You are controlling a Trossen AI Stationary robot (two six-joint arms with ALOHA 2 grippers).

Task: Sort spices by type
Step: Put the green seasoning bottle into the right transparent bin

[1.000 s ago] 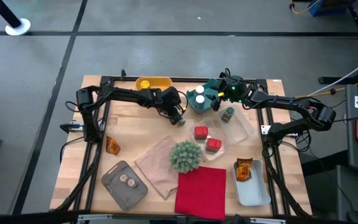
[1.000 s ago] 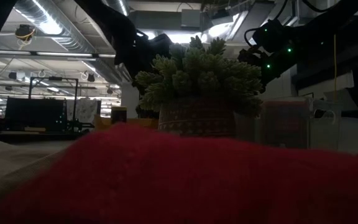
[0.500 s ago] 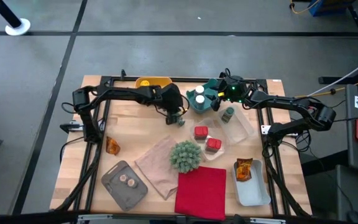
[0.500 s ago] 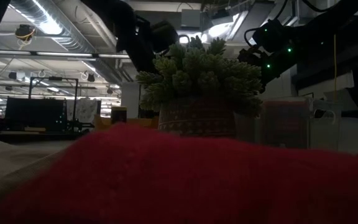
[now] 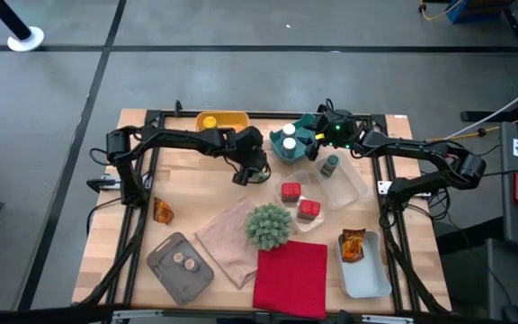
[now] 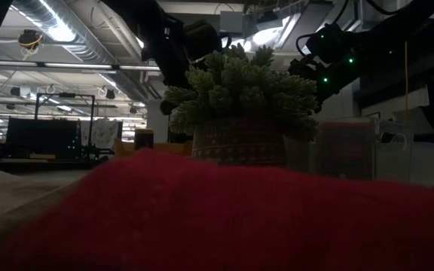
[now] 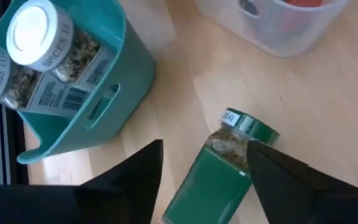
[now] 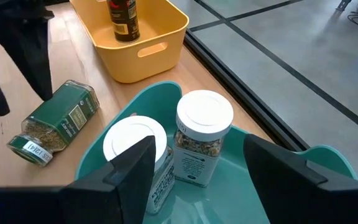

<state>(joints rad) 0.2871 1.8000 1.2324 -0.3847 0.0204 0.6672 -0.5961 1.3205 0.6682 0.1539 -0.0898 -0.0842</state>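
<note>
A green spice jar point(image 7: 219, 180) lies on its side on the wood beside the teal bin point(image 7: 86, 99), its green cap toward the clear tray. My left gripper point(image 7: 204, 146) hangs open just over it, one finger on each side; I see no touch. The right wrist view shows the same jar point(image 8: 51, 124) flat on the table. Two white-capped jars point(image 8: 204, 134) point(image 8: 138, 155) stand upright in the teal bin point(image 8: 291, 180). My right gripper point(image 8: 197, 180) is open over that bin, holding nothing. In the high view my left gripper point(image 5: 252, 171) hides the jar.
A yellow bin point(image 5: 220, 120) with one dark jar point(image 8: 122, 18) stands at the far edge. A clear tray point(image 5: 344, 184) holds a green jar point(image 5: 331, 165); two red tins point(image 5: 290, 191) point(image 5: 309, 209) stand nearby. Nearer are the plant ball point(image 5: 268, 225), red cloth point(image 5: 290, 277), beige cloth point(image 5: 232, 238), grey tray point(image 5: 165, 279), and foil packets point(image 5: 162, 210) point(image 5: 353, 245).
My left gripper has rolled about its own pointing line and risen a little, staying over the spot beside the teal bin.
</note>
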